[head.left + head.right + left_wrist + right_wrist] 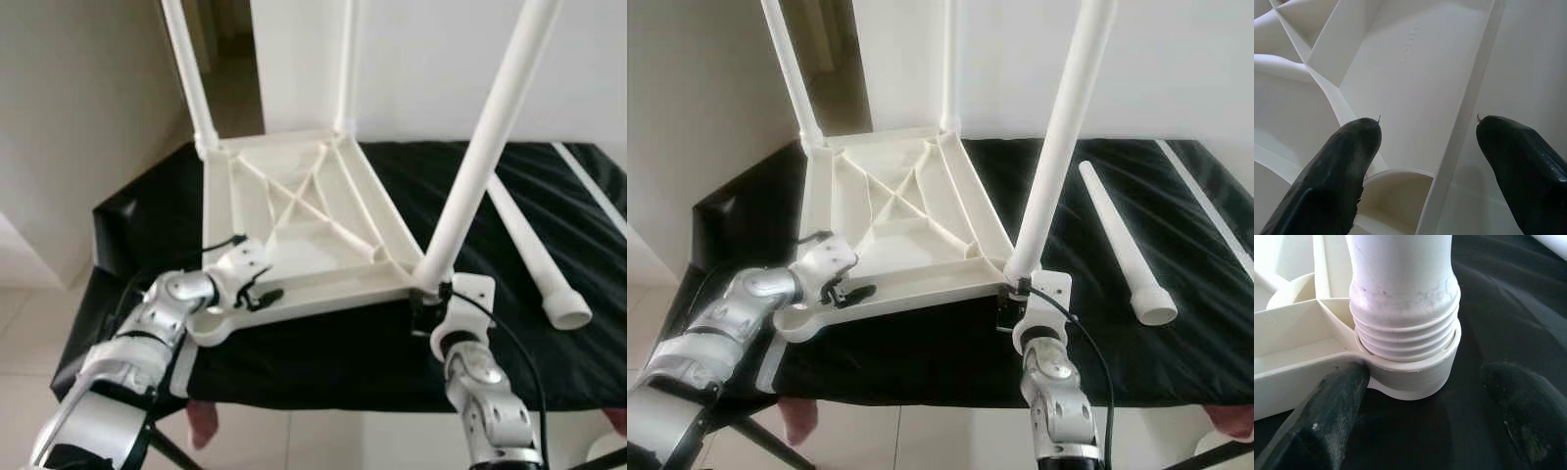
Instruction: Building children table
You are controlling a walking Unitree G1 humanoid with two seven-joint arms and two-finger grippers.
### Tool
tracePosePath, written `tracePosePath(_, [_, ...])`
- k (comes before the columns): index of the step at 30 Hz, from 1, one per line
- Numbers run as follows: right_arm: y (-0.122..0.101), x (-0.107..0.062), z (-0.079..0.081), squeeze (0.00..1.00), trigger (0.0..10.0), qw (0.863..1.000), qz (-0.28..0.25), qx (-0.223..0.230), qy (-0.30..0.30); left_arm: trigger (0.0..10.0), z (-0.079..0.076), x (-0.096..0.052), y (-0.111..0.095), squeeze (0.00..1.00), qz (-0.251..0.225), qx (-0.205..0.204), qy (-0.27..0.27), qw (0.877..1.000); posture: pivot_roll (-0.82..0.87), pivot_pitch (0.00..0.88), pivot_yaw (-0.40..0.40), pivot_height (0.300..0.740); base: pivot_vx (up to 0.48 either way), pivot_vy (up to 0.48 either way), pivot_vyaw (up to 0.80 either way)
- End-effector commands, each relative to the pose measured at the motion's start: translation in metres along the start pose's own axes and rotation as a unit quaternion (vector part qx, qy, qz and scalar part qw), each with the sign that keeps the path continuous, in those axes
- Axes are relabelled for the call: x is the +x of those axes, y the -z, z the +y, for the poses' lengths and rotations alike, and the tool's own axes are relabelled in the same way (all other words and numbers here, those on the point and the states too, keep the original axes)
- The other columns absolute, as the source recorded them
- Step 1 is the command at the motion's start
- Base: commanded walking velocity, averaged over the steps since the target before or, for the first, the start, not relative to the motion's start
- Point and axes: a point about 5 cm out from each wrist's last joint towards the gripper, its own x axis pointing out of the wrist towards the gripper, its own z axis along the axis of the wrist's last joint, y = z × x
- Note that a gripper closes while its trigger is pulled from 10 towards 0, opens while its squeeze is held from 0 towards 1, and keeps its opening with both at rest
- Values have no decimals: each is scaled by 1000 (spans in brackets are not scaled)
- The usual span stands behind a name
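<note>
Your upturned white tabletop point(294, 220) lies underside-up on the black-covered surface point(549, 362), its ribs crossing in an X. Three white legs stand up from it — two at the far corners point(186, 69) and one near leg point(485, 147) rising from the near right corner socket. A loose leg point(534, 259) lies flat on the black cloth to the right of the tabletop, well apart from it, its wider end toward you.

Your left tool point(263, 292) sits at the tabletop's near edge, beside the empty near left corner socket point(208, 328). In the left wrist view its two black fingers point(1337, 171) stand spread, one on each side of a thin inner rib of the tabletop, and you cannot tell whether either one touches it.

Your right tool point(1425, 401) is at the near right corner, just below the base of the near leg. In the right wrist view the leg's threaded end point(1403, 328) sits in its round collar, with threads showing above the collar's lip. The tool's fingers are wide apart — one rests against the collar, the other stands off over the cloth, gripping nothing.
</note>
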Motion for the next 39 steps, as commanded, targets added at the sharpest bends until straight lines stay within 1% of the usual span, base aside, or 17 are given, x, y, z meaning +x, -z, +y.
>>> tracePosePath(1, [-13, 11, -12, 0, 10000, 1000, -22, -3, 20, 10000, -22, -9, 16, 0, 25, -14, 170, 985, -13, 0, 34, 740, 0, 0, 0])
tracePosePath(4, [-21, 26, -17, 0, 10000, 1000, -27, -10, 12, 10000, -29, -18, 14, 0, 9, -16, 225, 974, -15, 0, 35, 740, 0, 0, 0])
tracePosePath(7, [-23, 30, -18, 0, 10000, 999, -28, -10, 11, 10000, -30, -20, 13, 0, 7, -17, 232, 972, -15, 0, 35, 740, 0, 0, 0])
tracePosePath(10, [-32, 40, -27, 0, 10000, 999, -36, -14, 24, 10000, -37, -27, 15, 0, 10, -7, 263, 965, -6, 0, 31, 740, 0, 0, 0])
tracePosePath(13, [-34, 42, -29, 0, 10000, 999, -39, -15, 27, 10000, -40, -30, 15, 0, 10, -5, 273, 962, -4, 0, 31, 740, 0, 0, 0])
tracePosePath(15, [-34, 43, -32, 0, 10000, 999, -38, -14, 31, 10000, -44, -35, 15, 0, 8, -8, 288, 958, 5, 0, 29, 740, 0, 0, 0])
tracePosePath(19, [-33, 42, -33, 0, 10000, 999, -37, -13, 32, 10000, -46, -37, 15, 0, 7, -8, 292, 956, 8, 0, 28, 740, 0, 0, 0])
tracePosePath(22, [-26, 41, -34, 0, 10000, 999, -30, -9, 37, 10000, -44, -40, 14, 0, 6, -14, 286, 958, 10, 0, 31, 740, 0, 0, 0])
tracePosePath(25, [-24, 41, -36, 0, 10000, 998, -33, -6, 43, 10000, -36, -43, 10, 0, -4, -30, 280, 959, 12, 0, 31, 740, 0, 0, 0])
tracePosePath(26, [-25, 39, -39, 0, 10000, 998, -40, -10, 54, 10000, -25, -47, 9, 0, -9, -37, 265, 963, 4, 0, 35, 740, 0, 0, 0])
tracePosePath(28, [-26, 36, -43, 0, 10000, 996, -50, -12, 69, 10000, -12, -53, 6, 0, -15, -46, 242, 969, 3, 0, 36, 740, 0, 0, 0])
tracePosePath(31, [-23, 32, -48, 0, 10000, 995, -50, -9, 85, 10000, -2, -62, 1, 0, -26, -58, 233, 970, -1, 0, 37, 740, 0, 0, 0])
tracePosePath(33, [-22, 31, -50, 0, 10000, 995, -49, -9, 89, 10000, 2, -67, 0, 0, -28, -56, 232, 971, 0, 0, 36, 740, 0, 0, 0])
tracePosePath(34, [-19, 28, -52, 0, 10000, 994, -47, -9, 96, 10000, 11, -74, -4, 0, -34, -56, 224, 972, 0, 0, 37, 740, 0, 0, 0])
tracePosePath(35, [-18, 27, -52, 0, 10000, 994, -46, -10, 98, 10000, 15, -77, -6, 0, -39, -58, 220, 973, 0, 0, 37, 740, 0, 0, 0])
tracePosePath(37, [-16, 25, -53, 0, 10000, 994, -43, -10, 101, 10000, 24, -80, -9, 0, -46, -61, 202, 976, 2, 0, 37, 740, 0, 0, 0])
tracePosePath(39, [-15, 25, -54, 0, 10000, 994, -42, -9, 102, 10000, 27, -80, -9, 0, -47, -62, 192, 978, 2, 0, 37, 740, 0, 0, 0])
